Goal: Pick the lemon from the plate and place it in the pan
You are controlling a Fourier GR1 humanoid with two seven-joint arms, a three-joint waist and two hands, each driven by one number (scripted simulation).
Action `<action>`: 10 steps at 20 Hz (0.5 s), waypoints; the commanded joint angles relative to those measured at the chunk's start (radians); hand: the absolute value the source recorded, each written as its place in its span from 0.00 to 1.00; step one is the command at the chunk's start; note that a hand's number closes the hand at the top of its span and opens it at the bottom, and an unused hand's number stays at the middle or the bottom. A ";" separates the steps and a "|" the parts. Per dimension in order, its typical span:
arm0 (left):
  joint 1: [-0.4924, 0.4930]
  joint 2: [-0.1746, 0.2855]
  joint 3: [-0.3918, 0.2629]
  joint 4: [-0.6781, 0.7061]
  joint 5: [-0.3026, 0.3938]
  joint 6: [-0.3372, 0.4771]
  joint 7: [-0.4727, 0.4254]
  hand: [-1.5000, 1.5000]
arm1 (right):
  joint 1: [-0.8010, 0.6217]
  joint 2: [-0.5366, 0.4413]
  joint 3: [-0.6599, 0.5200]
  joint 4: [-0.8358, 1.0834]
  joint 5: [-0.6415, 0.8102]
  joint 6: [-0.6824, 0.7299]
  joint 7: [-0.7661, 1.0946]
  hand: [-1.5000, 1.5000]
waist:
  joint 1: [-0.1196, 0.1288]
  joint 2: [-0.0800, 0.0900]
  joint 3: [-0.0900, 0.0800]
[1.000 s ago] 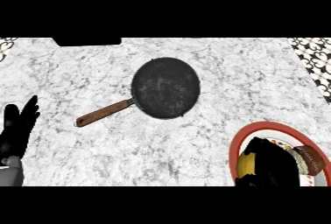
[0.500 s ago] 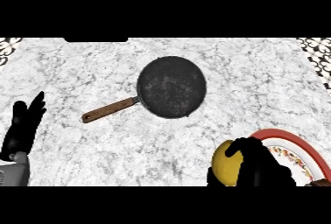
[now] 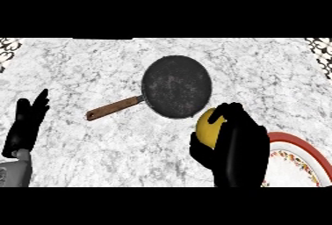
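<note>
Holding: my right hand, fingers curled round the lemon, lower right of centre.
Lemon: just beside the pan rim, left of the plate.
Resting: my left hand, fingers straight, left edge of the surface.

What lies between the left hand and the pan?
In the head view, only bare counter lies between the left hand and the pan, whose brown handle points that way.

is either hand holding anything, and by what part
The right hand holds the lemon, fingers curled over its right side. The left hand, open at the view's left, holds nothing.
</note>
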 commanded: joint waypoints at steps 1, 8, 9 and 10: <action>-0.035 -0.005 0.003 0.003 -0.004 0.015 0.015 0.50 | -0.147 0.009 -0.118 0.133 -0.117 -0.147 0.140 1.00 | 0.009 0.005 0.001; -0.039 -0.008 -0.007 -0.007 -0.004 0.003 0.015 0.50 | -0.285 0.009 -0.235 0.443 -0.262 -0.355 0.086 1.00 | 0.025 0.007 0.001; -0.032 -0.013 -0.016 -0.037 -0.004 0.000 0.043 0.50 | -0.281 0.009 -0.248 0.493 -0.251 -0.417 0.051 1.00 | 0.026 0.006 0.002; -0.034 0.008 0.007 0.029 0.004 -0.016 -0.024 0.50 | -0.344 0.009 -0.342 0.570 -0.295 -0.399 -0.011 1.00 | 0.029 0.015 0.001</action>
